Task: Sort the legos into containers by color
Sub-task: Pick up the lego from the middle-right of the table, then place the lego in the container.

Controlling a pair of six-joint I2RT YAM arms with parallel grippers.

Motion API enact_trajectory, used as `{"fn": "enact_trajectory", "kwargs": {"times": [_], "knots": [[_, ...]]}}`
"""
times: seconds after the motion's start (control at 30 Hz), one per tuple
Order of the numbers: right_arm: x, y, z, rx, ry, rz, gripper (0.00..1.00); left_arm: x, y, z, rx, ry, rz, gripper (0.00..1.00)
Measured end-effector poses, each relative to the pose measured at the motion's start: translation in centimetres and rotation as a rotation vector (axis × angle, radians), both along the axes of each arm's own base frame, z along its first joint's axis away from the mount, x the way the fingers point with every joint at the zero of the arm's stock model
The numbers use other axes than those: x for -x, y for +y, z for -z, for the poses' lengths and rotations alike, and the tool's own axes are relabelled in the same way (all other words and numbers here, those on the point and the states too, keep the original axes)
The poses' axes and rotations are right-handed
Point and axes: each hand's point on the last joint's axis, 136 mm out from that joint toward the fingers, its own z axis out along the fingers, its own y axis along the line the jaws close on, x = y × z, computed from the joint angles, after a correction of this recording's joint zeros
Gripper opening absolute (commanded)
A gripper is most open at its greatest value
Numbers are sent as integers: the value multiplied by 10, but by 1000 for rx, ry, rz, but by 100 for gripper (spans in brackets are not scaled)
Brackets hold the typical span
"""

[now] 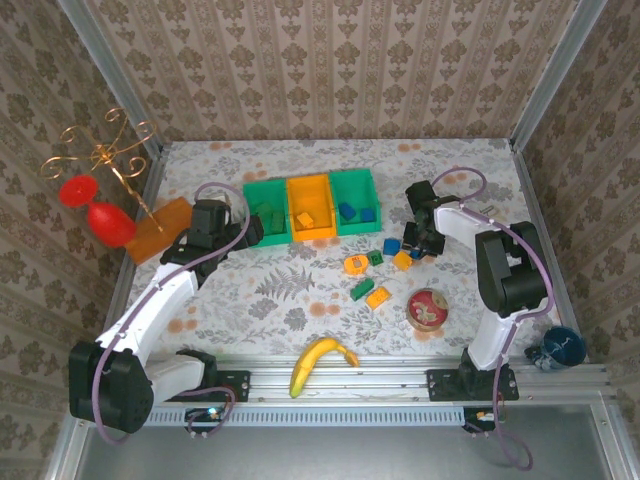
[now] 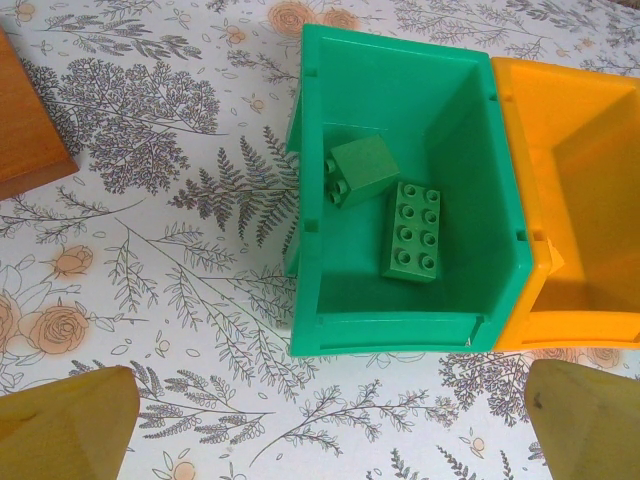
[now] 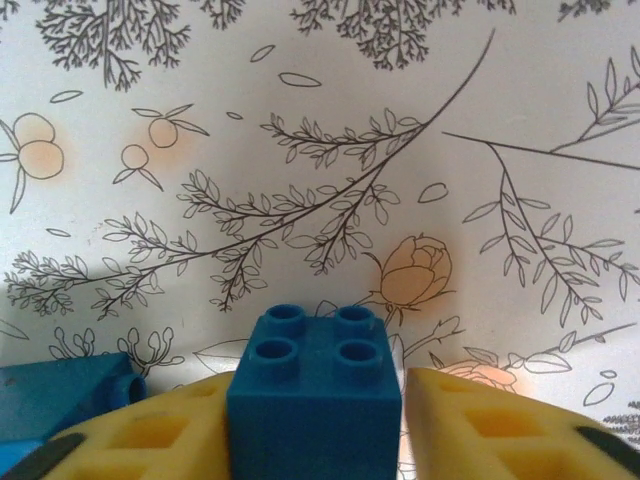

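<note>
Floral table [image 1: 300, 295] | bins [image 1: 309, 179] 3 | left hand [image 2: 335, 412] wide | right hand [image 3: 318, 415], blue lego [image 3: 312, 352]: grip unclear

Blue lego [image 3: 315, 400], base off-frame.

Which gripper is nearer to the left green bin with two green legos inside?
Left. The left gripper hovers just in front of the left green bin, open. The right gripper, a blue lego between its fingers, is past the right green bin.

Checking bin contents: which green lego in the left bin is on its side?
The small green cube, studs pointing sideways; the eight-stud brick sits studs up.
</note>
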Motion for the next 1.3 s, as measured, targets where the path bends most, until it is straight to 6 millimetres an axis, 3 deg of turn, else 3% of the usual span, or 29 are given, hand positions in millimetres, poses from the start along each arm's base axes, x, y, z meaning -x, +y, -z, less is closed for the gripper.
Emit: {"fn": "enact_trajectory", "kwargs": {"times": [0.3, 0.63, 1.03, 1.13, 1.3], "knots": [[-2, 0, -10, 0, -26, -12, 23, 0, 0, 0, 0, 0, 0, 100], [-4, 9, -67, -6, -158, -46, 20, 0, 0, -1, 1, -2, -1, 100], [-40, 92, -149, -24, -364, -259, 20, -1, 0, -2, 12, -6, 0, 100], [-55, 110, -153, -16, -377, -299, 20, -1, 0, -2, 13, -6, 0, 100], [-81, 128, -139, 16, -351, -341, 23, 0, 0, -5, 15, -16, 0, 100]]}}
